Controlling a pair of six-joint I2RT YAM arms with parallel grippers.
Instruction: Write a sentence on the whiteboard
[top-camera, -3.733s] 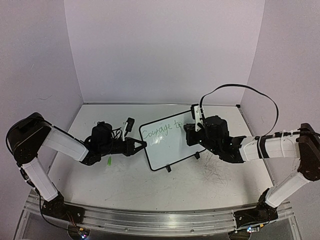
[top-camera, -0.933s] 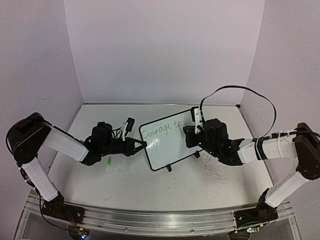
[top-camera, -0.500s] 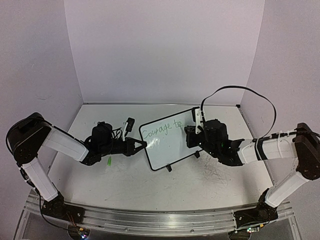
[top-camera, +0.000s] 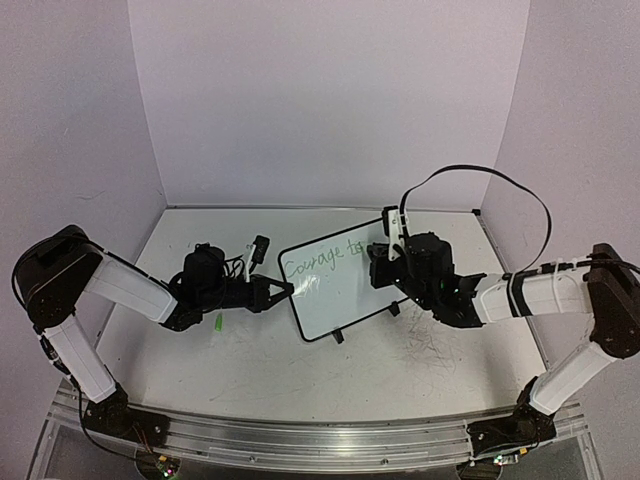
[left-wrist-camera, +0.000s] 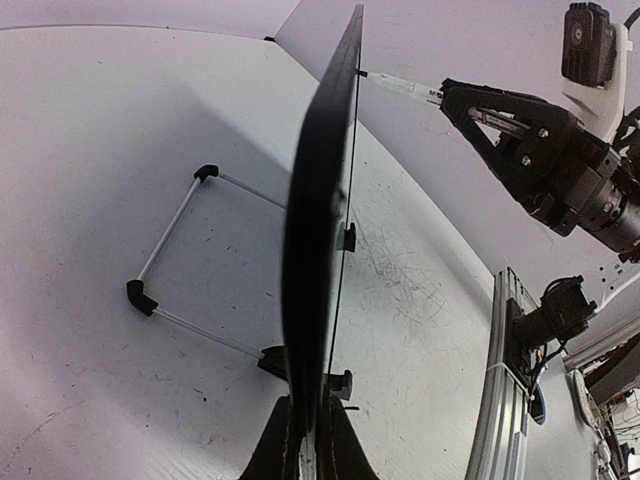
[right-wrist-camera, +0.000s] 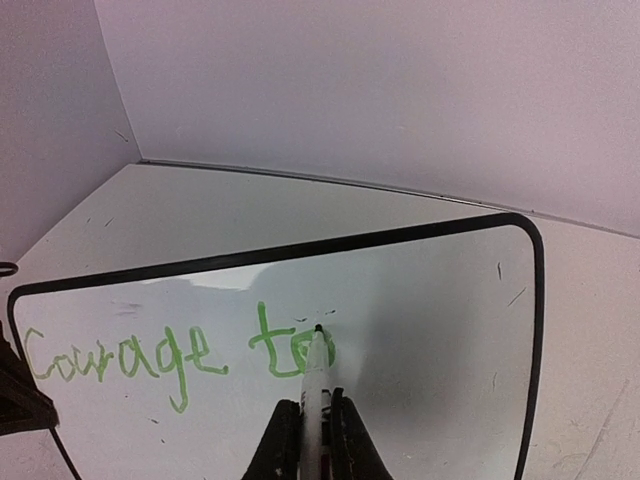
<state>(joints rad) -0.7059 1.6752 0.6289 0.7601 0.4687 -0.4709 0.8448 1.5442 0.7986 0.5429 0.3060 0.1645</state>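
The whiteboard (top-camera: 335, 295) stands tilted on its feet mid-table, black-framed. My left gripper (top-camera: 284, 289) is shut on its left edge; the left wrist view shows the whiteboard (left-wrist-camera: 318, 240) edge-on, pinched between my left gripper's (left-wrist-camera: 308, 425) fingers. The sentence (right-wrist-camera: 170, 355) reads "Courage to" in green on one line, and shows small as the sentence (top-camera: 322, 261) from above. My right gripper (right-wrist-camera: 308, 420) is shut on a white marker (right-wrist-camera: 318, 365) whose tip touches the top of the "o". From above, my right gripper (top-camera: 383, 262) sits at the board's upper right.
A green marker cap (top-camera: 217, 322) lies on the table under the left arm. The board's wire stand (left-wrist-camera: 170, 215) reaches out behind it. Grey scuff marks (top-camera: 430, 350) cover the tabletop. Walls close in the back and sides.
The word after "Courage" has grown from a "t" to "to". My right gripper has shifted slightly with the marker; the left arm has held still.
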